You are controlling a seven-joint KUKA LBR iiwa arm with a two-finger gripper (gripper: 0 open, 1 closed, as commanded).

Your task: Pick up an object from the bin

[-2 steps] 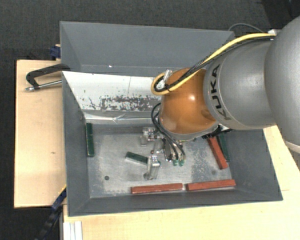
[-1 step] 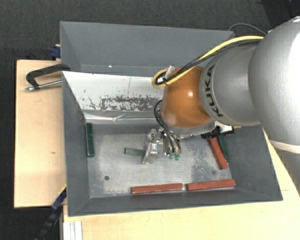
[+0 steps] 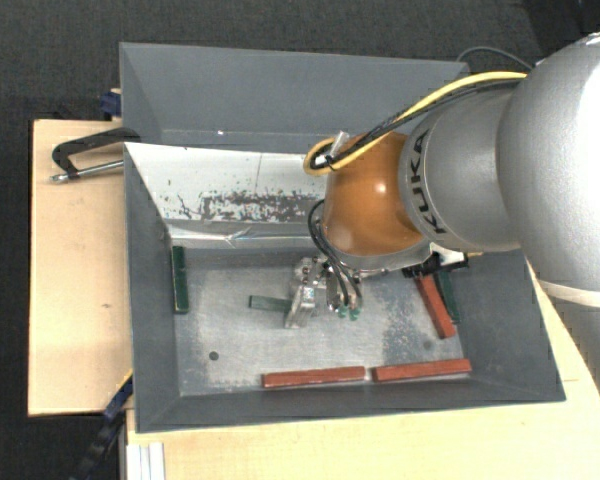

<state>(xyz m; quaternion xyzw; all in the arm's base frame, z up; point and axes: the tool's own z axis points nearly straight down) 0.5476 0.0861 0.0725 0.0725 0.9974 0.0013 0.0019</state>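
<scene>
Centrally, metal claw (image 3: 325, 301), flat green bar (image 3: 266, 304)

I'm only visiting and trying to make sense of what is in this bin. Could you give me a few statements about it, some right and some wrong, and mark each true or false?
1. Two reddish-brown bars lie end to end along the near wall of the bin. True.
2. The gripper is over the far left corner. False: it is near the middle of the floor, beside a small dark green piece.
3. A dark green bar lies along the left wall. True.
4. The bin is heaped with blue balls. False: only a few bars and small pieces lie in it, spread apart.
</scene>
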